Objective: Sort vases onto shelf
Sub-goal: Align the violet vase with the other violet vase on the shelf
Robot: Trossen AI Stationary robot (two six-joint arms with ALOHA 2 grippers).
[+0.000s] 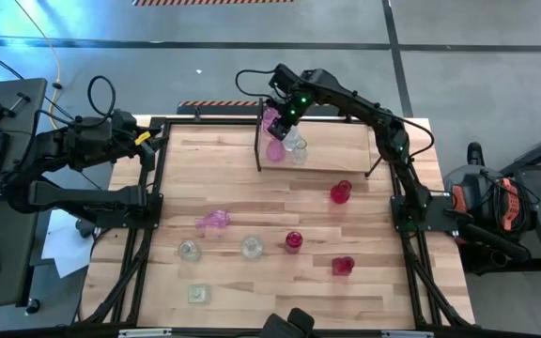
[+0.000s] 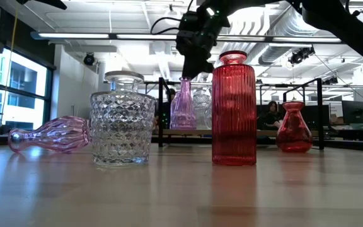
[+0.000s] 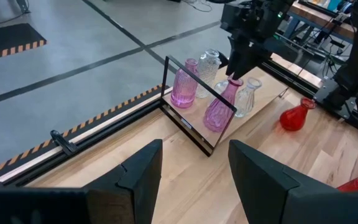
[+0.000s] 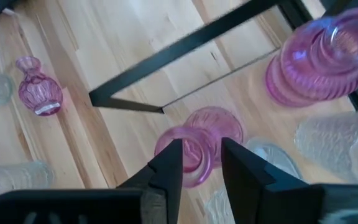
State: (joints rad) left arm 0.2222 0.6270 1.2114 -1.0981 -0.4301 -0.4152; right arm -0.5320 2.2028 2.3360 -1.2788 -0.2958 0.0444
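The shelf (image 1: 332, 161) stands at the table's far edge. My right gripper (image 4: 201, 146) reaches over its left end and is part open just above a pale pink vase (image 3: 219, 109). A second pink vase (image 3: 184, 84) and three clear ones (image 3: 210, 65) (image 3: 247, 96) stand beside it on the board. My left gripper (image 3: 194, 168) waits open at the table's far left corner (image 1: 148, 141). A red vase (image 1: 341, 192) stands just in front of the shelf. My right gripper has its fingers over the rim of the pink vase and does not pinch it. The fingers come from above, pointing down. The vase stands upright on the shelf board.
On the near half of the table are a pink vase lying on its side (image 1: 212, 220), clear vases (image 1: 188, 250) (image 1: 252, 247) (image 1: 198, 294) and red ones (image 1: 294, 241) (image 1: 343, 266). The shelf's right part (image 1: 355, 160) is bare board. A person sits in the room behind (image 2: 271, 113).
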